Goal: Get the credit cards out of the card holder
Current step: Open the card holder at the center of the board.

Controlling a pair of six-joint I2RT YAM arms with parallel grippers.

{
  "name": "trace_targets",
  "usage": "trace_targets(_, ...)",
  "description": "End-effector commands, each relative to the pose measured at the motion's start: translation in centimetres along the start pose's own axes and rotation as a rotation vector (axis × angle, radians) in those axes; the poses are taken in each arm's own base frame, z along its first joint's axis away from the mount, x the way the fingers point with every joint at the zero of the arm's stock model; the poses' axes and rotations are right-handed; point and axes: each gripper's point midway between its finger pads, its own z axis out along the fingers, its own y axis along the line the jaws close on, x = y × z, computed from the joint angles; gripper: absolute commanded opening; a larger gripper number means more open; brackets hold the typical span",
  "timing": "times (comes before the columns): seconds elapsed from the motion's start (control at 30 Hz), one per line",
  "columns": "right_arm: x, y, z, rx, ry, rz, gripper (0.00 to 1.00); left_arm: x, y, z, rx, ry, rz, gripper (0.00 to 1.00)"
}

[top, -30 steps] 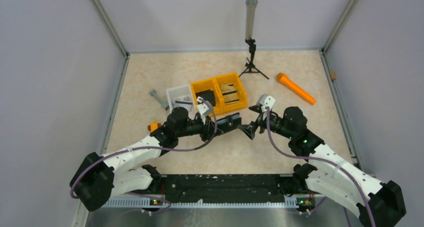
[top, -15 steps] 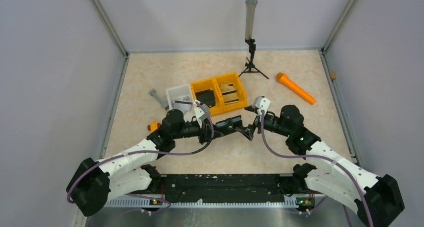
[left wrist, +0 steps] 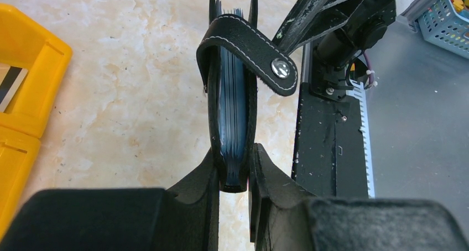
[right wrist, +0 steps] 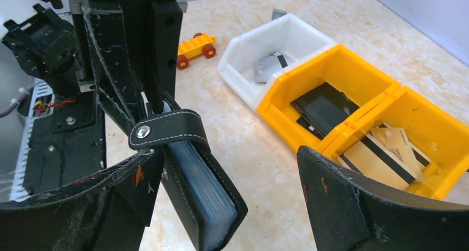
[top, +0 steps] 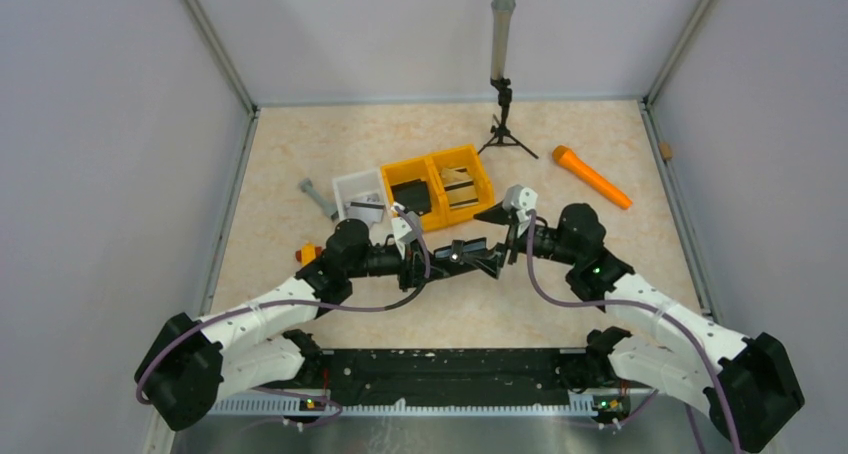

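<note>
Nearest, left claw [left wrist: 232, 171] clenched on one end of the card holder [left wrist: 235, 102], clear of the counter [left wrist: 127, 96]. Strap [left wrist: 249, 49] hangs unsnapped. Holder: likely light, soft, springy; contents thin, slick, so pinch exposed edges. Right claw [right wrist: 228, 157] spread wide either side, gripping nothing. Beyond, loose credit cards [right wrist: 376, 151] lie in yellow bin [right wrist: 279, 110].

Card holder [left wrist: 232, 96]: black, white-stitched, standing on edge, gripped at one end by the left tool [left wrist: 233, 171]. Its snap strap hangs unfastened over one cover. Pale blue layers show between the covers, possibly lining. Black credit cards [right wrist: 323, 108] lie flat in a yellow bin [right wrist: 332, 63].
</note>
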Motion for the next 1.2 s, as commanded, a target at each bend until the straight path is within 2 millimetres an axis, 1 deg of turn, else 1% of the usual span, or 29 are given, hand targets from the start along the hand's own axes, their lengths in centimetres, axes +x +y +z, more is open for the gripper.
trace_targets(0.0, -4.5, 1.1, 0.7, -0.084, -0.101, -0.053, 0.91, -2.3, -0.6, 0.2, 0.041, -0.07, 0.079, 0.12)
trace_targets(0.13, -5.0, 1.3, 1.0, -0.107, -0.104, -0.039, 0.86, -2.3, -0.7, 0.3, 0.053, -0.067, 0.079, 0.12)
trace_targets(0.17, -5.1, 1.3, 1.0, -0.111, -0.104, -0.038, 0.83, -2.3, -0.8, 0.3, 0.055, -0.066, 0.08, 0.12)
trace_targets(0.2, -5.2, 1.3, 1.1, -0.114, -0.103, -0.036, 0.76, -2.3, -0.8, 0.3, 0.055, -0.066, 0.079, 0.12)
trace_targets(0.27, -5.0, 1.4, 1.2, -0.122, -0.088, -0.025, 0.69, -2.2, -0.8, 0.3, 0.057, -0.066, 0.08, 0.12)
trace_targets(0.3, -5.0, 1.5, 1.3, -0.137, -0.082, -0.025, 0.66, -2.3, -0.8, 0.2, 0.056, -0.068, 0.08, 0.12)
trace_targets(0.37, -4.9, 1.7, 1.4, -0.154, -0.073, -0.016, 0.63, -2.3, -0.8, 0.2, 0.055, -0.071, 0.083, 0.12)
trace_targets(0.5, -4.6, 2.0, 1.5, -0.176, -0.057, -0.009, 0.41, -2.4, -0.8, 0.1, 0.053, -0.076, 0.087, 0.12)
trace_targets(0.53, -4.6, 2.0, 1.5, -0.178, -0.054, -0.007, 0.39, -2.4, -0.8, 0.1, 0.051, -0.077, 0.088, 0.12)
trace_targets(0.67, -4.3, 2.1, 1.4, -0.179, -0.039, 0.003, 0.34, -2.5, -0.8, 0.0, 0.045, -0.083, 0.093, 0.12)
trace_targets(0.7, -4.3, 2.1, 1.4, -0.181, -0.033, 0.009, 0.34, -2.5, -0.8, 0.0, 0.041, -0.085, 0.094, 0.12)
trace_targets(0.77, -4.4, 2.1, 1.4, -0.183, -0.029, 0.015, 0.39, -2.6, -0.8, -0.1, 0.036, -0.089, 0.098, 0.12)
trace_targets(0.8, -4.2, 2.2, 1.4, -0.187, -0.024, 0.02, 0.4, -2.6, -0.8, -0.1, 0.036, -0.091, 0.099, 0.12)
trace_targets(1.0, -3.5, 2.8, 1.4, -0.234, 0.025, 0.052, 0.39, -2.7, -0.8, -0.3, 0.029, -0.101, 0.109, 0.12)
trace_targets(1.17, -2.9, 3.0, 1.7, -0.254, 0.046, 0.071, 0.33, -2.8, -1.0, -0.5, 0.032, -0.111, 0.118, 0.13)
